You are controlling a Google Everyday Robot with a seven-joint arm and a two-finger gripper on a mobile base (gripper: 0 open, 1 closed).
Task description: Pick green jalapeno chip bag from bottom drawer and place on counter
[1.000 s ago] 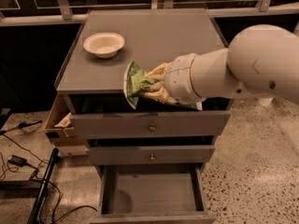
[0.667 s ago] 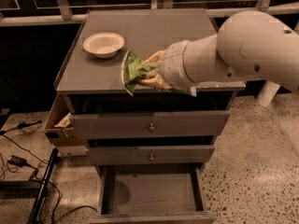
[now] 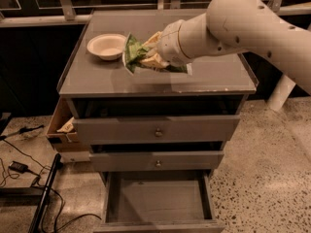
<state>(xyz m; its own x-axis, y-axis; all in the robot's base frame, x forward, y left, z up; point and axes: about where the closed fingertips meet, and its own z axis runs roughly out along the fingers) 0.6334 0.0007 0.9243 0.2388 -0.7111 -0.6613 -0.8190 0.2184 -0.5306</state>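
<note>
Over the left half of the grey desk [image 3: 214, 76], the pincer [image 3: 148, 58] is clamped on the green chip bag [image 3: 133, 51]. Its tan fingers [image 3: 154, 61] are pressed against the right side of the bag. The bag hangs in the air from the pincer and leans a bit. It is green and crinkly, with a pale corner at the bottom that points down at the desk top. That corner hangs over the top.

A white bowl [image 3: 107, 46] sits on the desk just beside the bag, on the left. The bag and the bowl do not touch.

The big white arm [image 3: 243, 23] comes in from the right side and reaches across the desk to the bag.

Under the desk top are three grey drawers. The top drawer [image 3: 121, 129] and the middle drawer [image 3: 126, 161] each have a small round knob. The bottom drawer [image 3: 155, 200] is pulled far out, and its flat grey floor shows.

A brown box [image 3: 59, 126] sticks out at the left side of the drawers, with something pale in it. Black cables [image 3: 19, 167] lie on the speckled floor [image 3: 262, 169] at the left.
</note>
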